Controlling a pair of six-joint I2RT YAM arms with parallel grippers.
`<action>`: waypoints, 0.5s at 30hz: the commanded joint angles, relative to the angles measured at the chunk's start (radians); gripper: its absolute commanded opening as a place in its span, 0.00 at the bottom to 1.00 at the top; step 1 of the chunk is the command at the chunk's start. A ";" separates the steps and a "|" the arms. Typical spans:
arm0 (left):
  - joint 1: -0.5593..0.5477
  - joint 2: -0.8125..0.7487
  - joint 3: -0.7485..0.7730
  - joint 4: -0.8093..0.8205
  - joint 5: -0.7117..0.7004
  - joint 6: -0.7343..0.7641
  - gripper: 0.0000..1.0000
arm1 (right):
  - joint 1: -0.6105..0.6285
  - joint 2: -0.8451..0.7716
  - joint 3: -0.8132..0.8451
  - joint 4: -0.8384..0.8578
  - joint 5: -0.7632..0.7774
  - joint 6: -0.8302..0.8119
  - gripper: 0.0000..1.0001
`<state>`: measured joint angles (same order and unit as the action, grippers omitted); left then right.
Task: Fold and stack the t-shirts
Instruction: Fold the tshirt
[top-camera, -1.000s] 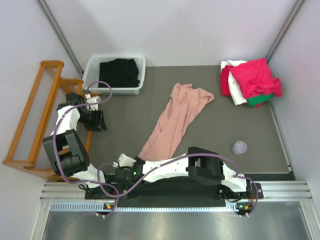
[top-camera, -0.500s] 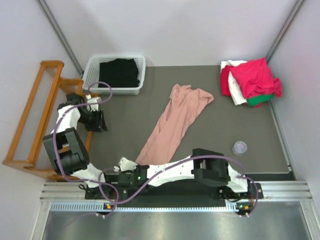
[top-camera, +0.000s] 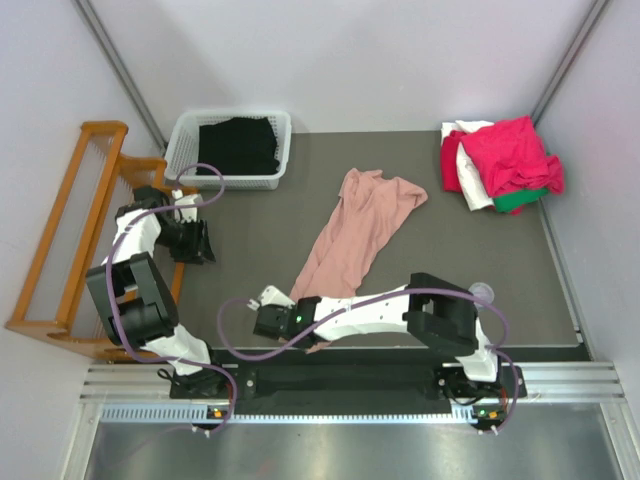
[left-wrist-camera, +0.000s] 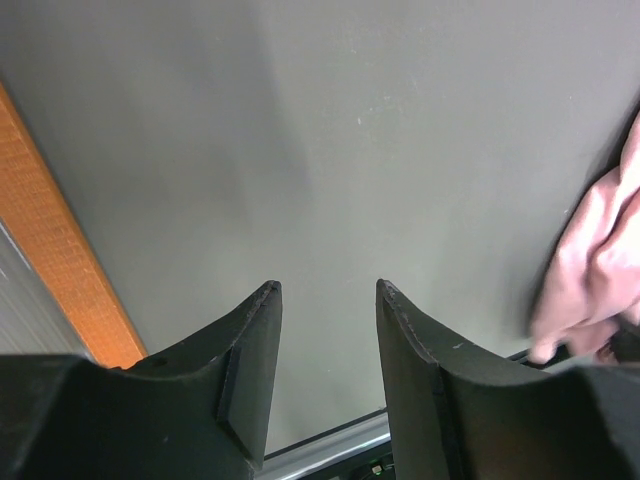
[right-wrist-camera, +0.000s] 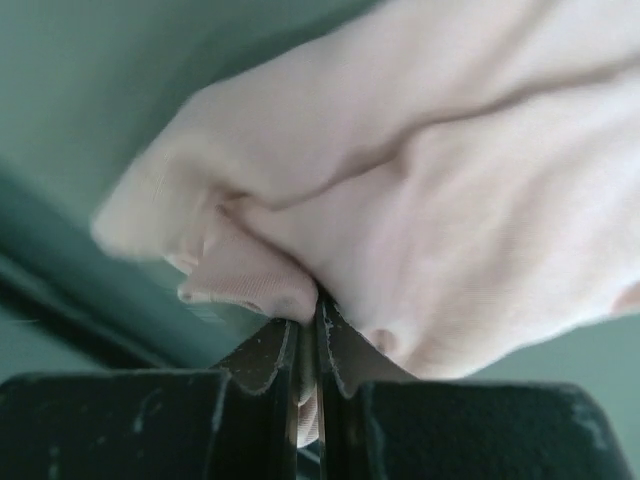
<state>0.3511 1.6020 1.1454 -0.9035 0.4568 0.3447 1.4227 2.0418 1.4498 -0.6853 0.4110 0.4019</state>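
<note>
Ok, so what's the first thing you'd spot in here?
The long pink shirt lying slantwise across the middle of the dark table, its near end pinched in the right hand. After that, the bright red, white and green pile of shirts in the far right corner.

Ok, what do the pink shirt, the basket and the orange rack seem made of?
The pink shirt: soft matte knit cloth, creasing and bunching where the right tool pinches it. The basket: probably moulded plastic, white with latticed walls. The rack: likely varnished wood, orange-brown with thin slats.
</note>
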 joint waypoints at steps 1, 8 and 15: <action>0.003 0.010 0.056 -0.024 0.029 0.025 0.48 | -0.030 -0.074 -0.055 -0.164 0.002 -0.055 0.01; 0.003 0.030 0.096 -0.038 0.057 0.014 0.48 | 0.027 -0.143 0.020 -0.238 -0.100 -0.067 0.02; 0.005 0.042 0.100 -0.037 0.065 0.011 0.48 | 0.110 -0.138 0.133 -0.302 -0.120 -0.041 0.02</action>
<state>0.3511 1.6371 1.2118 -0.9218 0.4850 0.3431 1.4788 1.9568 1.4887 -0.9268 0.3225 0.3443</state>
